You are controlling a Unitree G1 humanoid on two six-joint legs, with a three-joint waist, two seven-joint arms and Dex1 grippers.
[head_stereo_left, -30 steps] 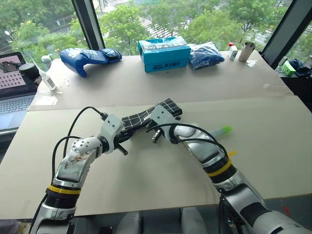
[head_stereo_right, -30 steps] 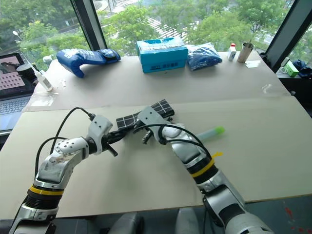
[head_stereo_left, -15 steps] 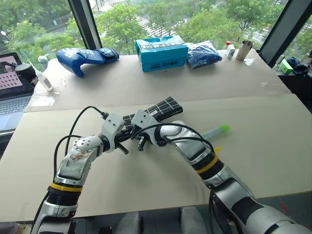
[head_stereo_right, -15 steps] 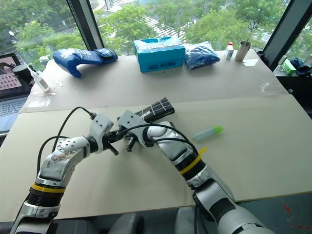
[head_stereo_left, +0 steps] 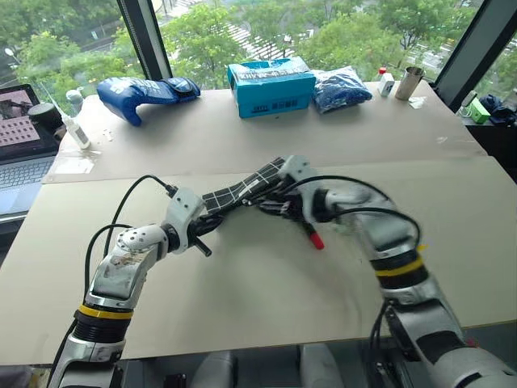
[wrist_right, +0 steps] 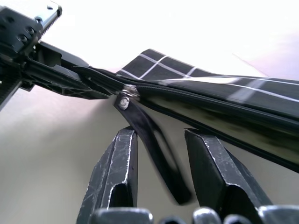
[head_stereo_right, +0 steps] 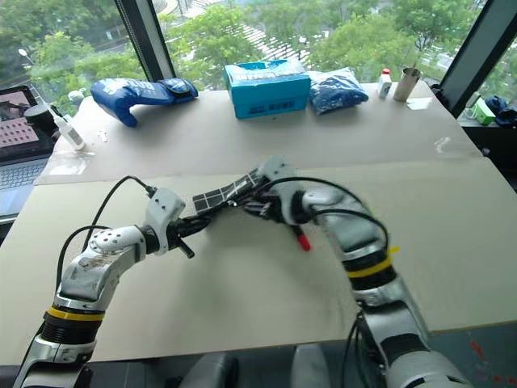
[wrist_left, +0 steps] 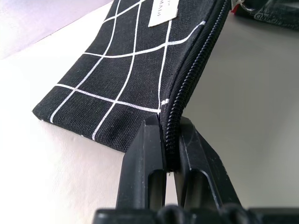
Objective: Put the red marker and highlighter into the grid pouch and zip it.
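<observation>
Nearest, over bare table (head_stereo_left: 242, 315), the L gripper (wrist_left: 164, 123) is seen w/ jaws pinched together on the near end of the grid pouch (wrist_left: 126, 70), right on the zipper seam. That end is presumably clamped so the fabric is anchored while the zip is worked from the other side. The pouch is held clear of the table and slants up and away toward the R arm, its zipper edge turned to the R gripper. Next out, the R gripper (wrist_right: 161, 135) is shown w/ jaws apart; the black pull cord (wrist_right: 149, 135) hangs between them but isn't clamped. The slider (wrist_right: 124, 101) sits close to the L gripper – the mouth beyond it is judged to be open, though that can't be fully confirmed. The red marker (head_stereo_left: 312, 235) is found just under the R wrist, outside the pouch, red end toward the near side; whether it's lying on the table or in the air can't be told. Insertion is judged not yet done. Farther back, well apart from the work, a teal box (head_stereo_left: 271, 81) is flanked by blue bags (head_stereo_left: 145, 90), w/ a laptop (head_stereo_left: 20, 121) at far L and a metal cup (head_stereo_left: 410, 82) at far R.
</observation>
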